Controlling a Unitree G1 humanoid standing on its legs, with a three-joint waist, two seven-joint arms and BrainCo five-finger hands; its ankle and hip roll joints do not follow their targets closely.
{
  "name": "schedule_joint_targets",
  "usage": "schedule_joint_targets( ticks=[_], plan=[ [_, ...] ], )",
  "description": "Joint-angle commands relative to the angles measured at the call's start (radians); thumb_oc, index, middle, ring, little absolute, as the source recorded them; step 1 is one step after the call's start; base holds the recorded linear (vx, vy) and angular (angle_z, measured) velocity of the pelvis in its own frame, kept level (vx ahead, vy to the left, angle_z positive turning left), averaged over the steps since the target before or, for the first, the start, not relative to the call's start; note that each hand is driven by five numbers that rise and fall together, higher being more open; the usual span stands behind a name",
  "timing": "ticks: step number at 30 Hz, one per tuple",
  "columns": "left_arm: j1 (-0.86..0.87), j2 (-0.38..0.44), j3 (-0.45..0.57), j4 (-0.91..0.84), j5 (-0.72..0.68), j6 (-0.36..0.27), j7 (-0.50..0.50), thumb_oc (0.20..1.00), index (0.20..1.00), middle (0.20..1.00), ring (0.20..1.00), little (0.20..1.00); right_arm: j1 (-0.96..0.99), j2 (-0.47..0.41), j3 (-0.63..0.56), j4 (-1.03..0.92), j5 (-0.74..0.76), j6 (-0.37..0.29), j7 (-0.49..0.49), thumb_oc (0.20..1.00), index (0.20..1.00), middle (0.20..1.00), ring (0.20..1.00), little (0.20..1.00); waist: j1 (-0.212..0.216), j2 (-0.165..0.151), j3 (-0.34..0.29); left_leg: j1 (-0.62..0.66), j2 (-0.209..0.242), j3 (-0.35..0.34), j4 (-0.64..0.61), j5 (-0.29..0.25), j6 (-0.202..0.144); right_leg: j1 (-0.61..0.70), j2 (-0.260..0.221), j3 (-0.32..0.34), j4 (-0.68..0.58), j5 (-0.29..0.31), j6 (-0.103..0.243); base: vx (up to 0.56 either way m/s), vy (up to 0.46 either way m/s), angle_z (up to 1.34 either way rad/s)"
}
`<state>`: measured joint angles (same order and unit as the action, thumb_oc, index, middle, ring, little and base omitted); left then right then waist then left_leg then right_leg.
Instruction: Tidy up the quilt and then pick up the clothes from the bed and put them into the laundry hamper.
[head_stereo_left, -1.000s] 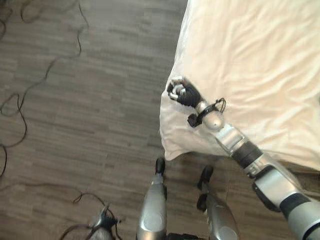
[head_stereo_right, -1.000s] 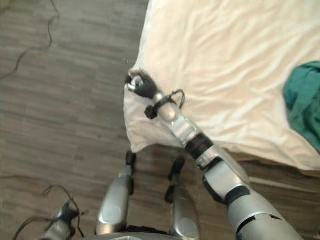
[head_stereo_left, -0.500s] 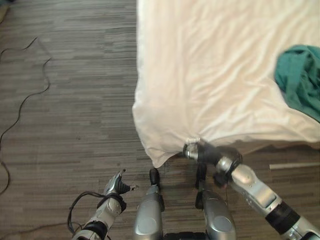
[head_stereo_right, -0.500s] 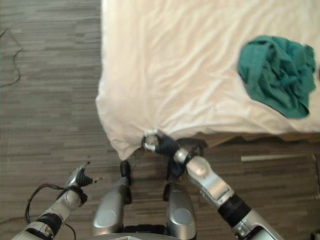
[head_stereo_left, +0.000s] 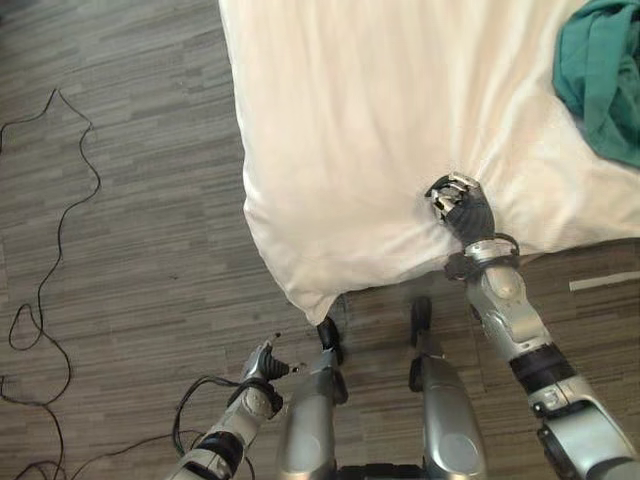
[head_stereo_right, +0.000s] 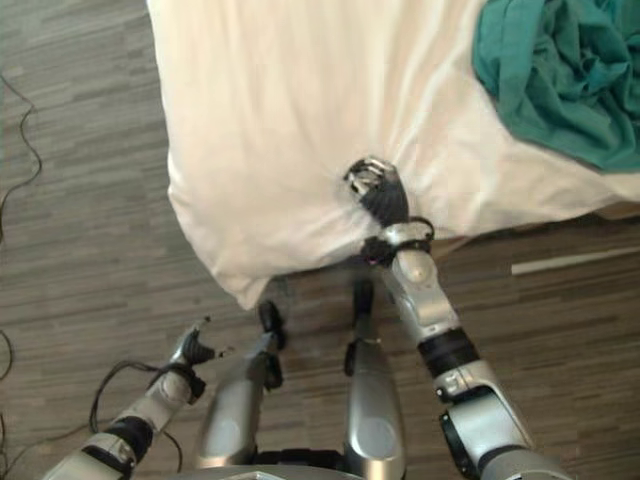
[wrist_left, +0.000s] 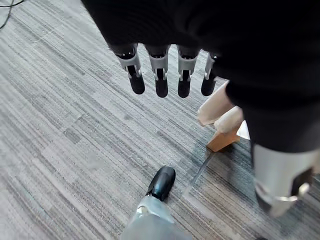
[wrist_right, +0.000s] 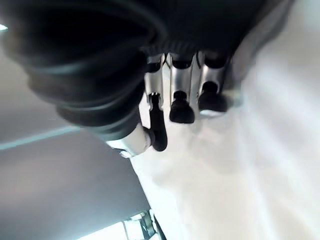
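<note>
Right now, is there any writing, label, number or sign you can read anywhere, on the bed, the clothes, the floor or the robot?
None to read: the white quilt, the crumpled teal-green clothes and the grey wood-plank floor are plain. The right hand, gripping the quilt, and the open left hand bear no visible lettering.

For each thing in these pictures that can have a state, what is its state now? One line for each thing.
Quilt: spread over the bed, gathered into creases where the right hand grips it, one corner hanging toward the floor.
Green clothes: crumpled in a heap on the quilt, not yet picked up.
Right hand: fingers curled, pinching the quilt near its edge.
Left hand: fingers straight, holding nothing, low over the floor.
</note>
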<state>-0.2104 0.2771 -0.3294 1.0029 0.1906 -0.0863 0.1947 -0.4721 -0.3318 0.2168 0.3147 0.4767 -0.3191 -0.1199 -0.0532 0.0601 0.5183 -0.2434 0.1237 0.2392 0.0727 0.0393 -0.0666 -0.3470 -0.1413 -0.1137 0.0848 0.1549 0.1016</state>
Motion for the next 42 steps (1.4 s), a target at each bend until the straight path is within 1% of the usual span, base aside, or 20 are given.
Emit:
schedule_joint_targets(
  ticks=[1,8,9,10,12,15,18,19,21,22,23,24,26,28,30,32,34,36,38,42],
  plan=[
    [0.028,0.009,0.000,0.015,-0.086,-0.011,-0.010,1.000,1.000,1.000,1.000,1.000,0.209,-0.022,-0.127,0.115,0.037,0.042,-0.070,0.200,0.200,0.200,0.200,0.200,-0.033,-0.045,-0.040,-0.036,0.068,-0.033,0.173,-0.117,-0.042,-0.036,-0.094,0.021,0.141,-0.168,0.041,0.06,0.030,0.00],
    [-0.011,-0.014,-0.056,0.026,-0.072,0.004,-0.069,1.000,1.000,1.000,1.000,1.000,0.459,0.011,-0.257,0.351,0.051,0.104,-0.045,0.200,0.200,0.200,0.200,0.200,-0.140,-0.086,-0.096,0.108,0.028,0.026,0.078,-0.128,-0.035,0.034,-0.119,0.023,0.102,-0.120,0.085,0.07,0.079,-0.01],
    [-0.007,-0.016,-0.045,0.007,-0.103,0.005,-0.062,1.000,1.000,1.000,1.000,1.000,0.478,0.017,-0.243,0.370,0.020,0.115,-0.039,0.404,0.404,0.404,0.404,0.404,-0.139,-0.089,-0.095,0.151,0.040,0.069,0.061,-0.133,-0.034,0.022,-0.142,-0.036,0.142,-0.099,0.094,0.07,0.116,-0.40],
    [-0.005,-0.019,-0.032,-0.011,-0.139,0.008,-0.052,1.000,1.000,1.000,1.000,1.000,0.495,0.025,-0.222,0.379,-0.013,0.126,-0.037,1.000,1.000,1.000,1.000,1.000,-0.132,-0.096,-0.091,0.193,0.050,0.108,0.043,-0.138,-0.031,0.020,-0.173,-0.133,0.185,-0.096,0.094,0.09,0.065,-0.87],
    [0.015,-0.011,-0.026,-0.022,-0.141,0.009,-0.052,1.000,1.000,1.000,1.000,1.000,0.509,0.063,-0.161,0.466,-0.072,0.161,-0.012,1.000,1.000,1.000,1.000,1.000,-0.129,-0.105,-0.123,0.279,0.067,0.213,0.029,-0.180,-0.019,0.017,-0.211,-0.361,0.285,-0.128,0.070,0.25,0.026,-1.79],
    [0.032,0.000,-0.044,-0.005,-0.100,0.011,-0.071,1.000,1.000,1.000,1.000,1.000,0.499,0.077,-0.126,0.557,-0.118,0.186,-0.003,1.000,1.000,1.000,1.000,1.000,-0.133,-0.104,-0.150,0.310,0.074,0.270,0.038,-0.189,-0.012,0.023,-0.236,-0.450,0.298,-0.139,0.036,0.15,-0.033,-2.14],
    [0.039,-0.001,-0.080,0.081,0.002,0.010,-0.091,1.000,1.000,1.000,1.000,1.000,0.466,0.063,-0.059,0.748,-0.233,0.225,0.016,1.000,1.000,1.000,1.000,1.000,-0.166,-0.084,-0.199,0.326,0.117,0.334,0.146,-0.221,-0.024,0.081,-0.133,-0.379,0.182,-0.215,-0.021,0.29,-0.093,-0.90],
    [0.044,-0.006,-0.072,0.105,0.000,0.013,-0.086,1.000,1.000,1.000,1.000,1.000,0.446,0.050,-0.032,0.790,-0.290,0.232,0.009,1.000,1.000,1.000,1.000,1.000,-0.158,-0.076,-0.200,0.319,0.166,0.332,0.273,-0.160,-0.060,0.115,-0.065,-0.348,0.133,-0.240,-0.052,0.41,-0.266,-1.27],
    [0.050,-0.001,-0.048,0.110,-0.037,0.014,-0.071,1.000,1.000,1.000,1.000,1.000,0.424,0.036,0.027,0.814,-0.371,0.246,-0.003,1.000,1.000,1.000,1.000,1.000,-0.106,-0.093,-0.174,0.233,0.234,0.145,0.569,0.001,-0.111,0.191,0.067,-0.254,0.028,-0.263,-0.112,0.37,-0.254,-1.72],
    [0.047,0.000,-0.043,0.108,-0.047,0.013,-0.063,1.000,1.000,1.000,1.000,1.000,0.416,0.036,0.035,0.811,-0.370,0.248,-0.007,1.000,1.000,1.000,1.000,1.000,-0.090,-0.107,-0.168,0.186,0.194,0.065,0.634,-0.030,-0.088,0.217,0.084,-0.211,-0.003,-0.265,-0.121,0.18,0.030,-2.51],
    [0.042,0.000,-0.042,0.104,-0.068,0.009,-0.046,1.000,1.000,1.000,1.000,1.000,0.402,0.030,0.048,0.800,-0.364,0.246,-0.008,1.000,1.000,1.000,1.000,1.000,-0.067,-0.145,-0.157,0.108,0.050,-0.040,0.686,-0.078,-0.030,0.221,0.084,-0.133,-0.011,-0.244,-0.129,0.12,0.203,-2.42],
    [0.044,-0.013,-0.032,0.114,-0.098,0.003,-0.038,1.000,1.000,1.000,1.000,1.000,0.390,0.031,0.063,0.799,-0.376,0.242,-0.014,1.000,1.000,1.000,1.000,1.000,-0.037,-0.153,-0.145,0.037,-0.042,-0.132,0.678,-0.114,-0.005,0.230,0.082,-0.064,-0.007,-0.245,-0.114,0.20,0.342,-3.04],
    [0.037,-0.044,0.005,0.105,-0.209,-0.013,-0.022,1.000,1.000,1.000,1.000,1.000,0.378,0.037,0.092,0.790,-0.390,0.233,-0.015,1.000,1.000,1.000,1.000,1.000,-0.004,-0.154,-0.118,-0.038,-0.060,-0.218,0.632,-0.154,-0.003,0.248,0.085,0.018,-0.021,-0.249,-0.078,0.22,0.240,-2.48],
    [0.013,-0.069,0.025,0.083,-0.283,-0.036,-0.018,1.000,1.000,1.000,1.000,1.000,0.369,0.039,0.099,0.769,-0.395,0.225,-0.023,1.000,1.000,1.000,1.000,1.000,0.010,-0.132,-0.117,-0.037,0.006,-0.245,0.379,-0.151,-0.013,0.281,0.079,0.064,-0.061,-0.252,-0.040,0.31,0.283,-1.46],
    [-0.003,-0.063,0.006,0.059,-0.274,-0.044,-0.013,1.000,1.000,1.000,1.000,1.000,0.365,0.046,0.110,0.778,-0.415,0.226,-0.029,1.000,1.000,1.000,1.000,1.000,0.041,-0.099,-0.121,-0.008,0.034,-0.286,0.081,-0.024,-0.044,0.317,0.089,0.116,-0.074,-0.267,-0.022,0.41,0.408,-0.83],
    [0.001,-0.053,-0.021,0.058,-0.222,-0.033,-0.008,1.000,1.000,1.000,1.000,1.000,0.380,0.047,0.108,0.797,-0.440,0.238,-0.036,1.000,1.000,1.000,1.000,1.000,0.055,-0.095,-0.139,0.008,0.031,-0.322,0.030,-0.017,-0.045,0.329,0.083,0.149,-0.027,-0.302,-0.011,0.42,0.279,-1.15],
    [-0.013,-0.044,-0.056,0.086,-0.176,-0.024,-0.019,1.000,1.000,1.000,1.000,1.000,0.393,0.071,0.094,0.799,-0.444,0.233,-0.035,1.000,1.000,1.000,1.000,1.000,0.045,-0.095,-0.159,0.037,-0.018,-0.304,0.034,-0.042,-0.009,0.315,0.073,0.143,0.148,-0.319,0.015,0.52,0.352,-0.67],
    [-0.016,-0.030,-0.065,0.093,-0.135,-0.005,-0.005,1.000,1.000,1.000,1.000,1.000,0.365,0.080,0.074,0.762,-0.423,0.240,-0.045,1.000,1.000,1.000,1.000,1.000,0.019,-0.066,-0.137,0.129,-0.035,-0.216,0.020,-0.069,0.037,0.181,0.020,0.075,0.461,-0.166,0.071,0.47,0.476,0.01],
    [-0.010,-0.019,-0.063,0.091,-0.118,0.001,-0.006,1.000,1.000,1.000,1.000,1.000,0.369,0.077,0.072,0.718,-0.423,0.236,-0.047,1.000,1.000,1.000,1.000,1.000,0.005,-0.050,-0.129,0.180,-0.036,-0.201,-0.015,-0.073,0.050,0.128,0.033,0.058,0.549,-0.172,0.075,0.32,0.317,0.02],
    [-0.002,-0.017,-0.057,0.104,-0.105,-0.015,-0.019,1.000,1.000,1.000,1.000,1.000,0.383,0.076,0.078,0.656,-0.426,0.223,-0.047,1.000,1.000,1.000,1.000,1.000,-0.067,-0.043,-0.142,0.298,-0.093,-0.233,-0.102,-0.114,0.049,0.033,0.125,0.000,0.349,-0.209,0.059,0.52,0.165,0.00]
  ],
)
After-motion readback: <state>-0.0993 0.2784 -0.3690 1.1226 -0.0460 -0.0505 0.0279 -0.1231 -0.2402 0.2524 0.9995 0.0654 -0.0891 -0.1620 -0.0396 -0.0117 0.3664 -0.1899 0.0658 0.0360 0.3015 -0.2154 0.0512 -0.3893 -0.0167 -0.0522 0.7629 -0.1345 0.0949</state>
